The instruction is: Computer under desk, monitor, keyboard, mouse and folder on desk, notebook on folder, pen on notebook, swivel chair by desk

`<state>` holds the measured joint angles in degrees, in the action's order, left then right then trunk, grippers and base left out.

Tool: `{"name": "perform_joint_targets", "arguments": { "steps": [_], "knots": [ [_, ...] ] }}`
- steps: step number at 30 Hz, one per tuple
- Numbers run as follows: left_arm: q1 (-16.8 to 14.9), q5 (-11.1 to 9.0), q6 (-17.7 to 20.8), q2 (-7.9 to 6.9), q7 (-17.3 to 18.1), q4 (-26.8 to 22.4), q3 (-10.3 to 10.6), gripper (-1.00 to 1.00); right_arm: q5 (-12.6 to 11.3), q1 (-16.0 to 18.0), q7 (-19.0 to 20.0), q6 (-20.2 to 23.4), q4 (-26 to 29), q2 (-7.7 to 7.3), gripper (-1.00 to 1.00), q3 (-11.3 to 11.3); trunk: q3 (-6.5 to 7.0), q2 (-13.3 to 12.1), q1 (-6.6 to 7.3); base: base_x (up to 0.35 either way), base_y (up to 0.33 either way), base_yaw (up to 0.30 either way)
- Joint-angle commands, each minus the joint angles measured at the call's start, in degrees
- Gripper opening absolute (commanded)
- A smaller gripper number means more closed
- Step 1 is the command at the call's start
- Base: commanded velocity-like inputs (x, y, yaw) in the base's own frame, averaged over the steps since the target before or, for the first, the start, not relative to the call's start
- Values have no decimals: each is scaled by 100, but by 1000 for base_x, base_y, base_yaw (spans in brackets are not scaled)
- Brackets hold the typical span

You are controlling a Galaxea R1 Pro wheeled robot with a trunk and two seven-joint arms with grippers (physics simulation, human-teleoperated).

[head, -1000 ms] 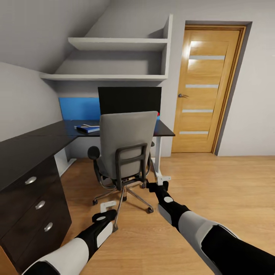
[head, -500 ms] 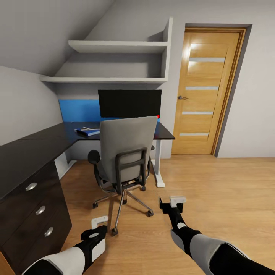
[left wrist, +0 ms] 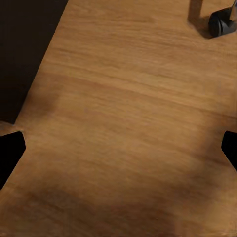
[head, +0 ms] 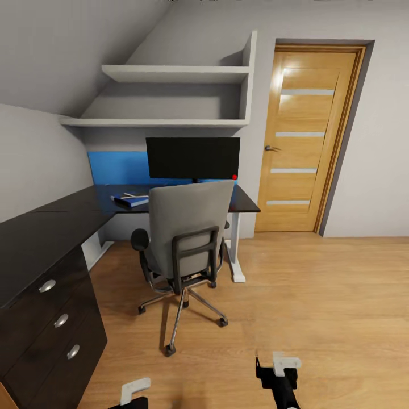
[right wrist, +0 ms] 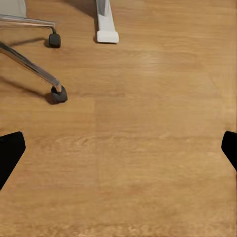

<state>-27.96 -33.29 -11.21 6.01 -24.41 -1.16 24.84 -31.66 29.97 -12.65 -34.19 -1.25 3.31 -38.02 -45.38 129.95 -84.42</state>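
- Two claws sit low at the near edge of the head view, left claw (head: 135, 391) and right claw (head: 282, 366); each wrist view has its dark fingertips at the far picture edges with bare floor between, so both are spread wide and hold nothing.
- Wood floor (head: 318, 301): warm plank pattern, nothing lying on it near the robot.
- Black drawer unit (head: 51, 335) with round silver knobs stands close on the robot's left, its dark top running back toward the desk.
- Swivel chair (head: 184, 244) stands with its grey back to the camera, pulled up at the tabletop's front edge; two casters show in the right wrist view, near a white desk foot (right wrist: 105, 23).
- Tabletop (head: 245, 201) is black with white legs and a blue back panel.
- Folder (head: 132, 200) lies on the tabletop left of the chair, with something pale on top; too small to tell whether it is the pen.
- Monitor (head: 193, 157) is upright at the back of the tabletop.
- Keyboard and mouse are hidden behind the chair back, if present.
- Judgement: task looks near its end, chair placement settled; the next move calls for a check of the stack.
- Room: sloped grey ceiling, white wall shelves (head: 176, 74), wooden door (head: 309, 136) to the right.
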Motion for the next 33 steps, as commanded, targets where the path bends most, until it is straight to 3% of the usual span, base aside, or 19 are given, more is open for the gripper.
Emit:
{"name": "perform_joint_targets", "arguments": {
  "steps": [1,4,11,21,24,25,33],
  "knots": [
    [61,-49,-32,-12,-13,1,58,100,-16,-112,-25,-14,-13,5,100,-57,13,-39,24,0,0,0],
    [302,-35,-82,-80,5,1,63,100,-16,-828,-20,-10,-15,3,100,-63,67,-159,90,0,0,0],
    [417,-29,-98,-129,30,1,75,100,-15,-1459,-19,-13,-10,-1,100,-58,193,-440,243,0,0,0],
    [548,-26,-110,-220,214,1,81,100,-15,-1546,-18,-17,-6,1,100,-57,372,-841,463,0,0,0],
    [656,-21,-250,-250,435,1,82,100,-15,-1550,-18,-17,-6,2,100,-57,426,-961,529,0,0,0],
    [799,-21,-476,-260,512,1,82,100,-15,-1551,-18,-17,-6,3,100,-57,444,-1001,551,0,0,0],
    [1199,-20,-1122,-267,565,1,85,100,-15,-1550,-18,-17,-7,3,100,-57,588,-1322,727,0,0,0]
  ]
}}
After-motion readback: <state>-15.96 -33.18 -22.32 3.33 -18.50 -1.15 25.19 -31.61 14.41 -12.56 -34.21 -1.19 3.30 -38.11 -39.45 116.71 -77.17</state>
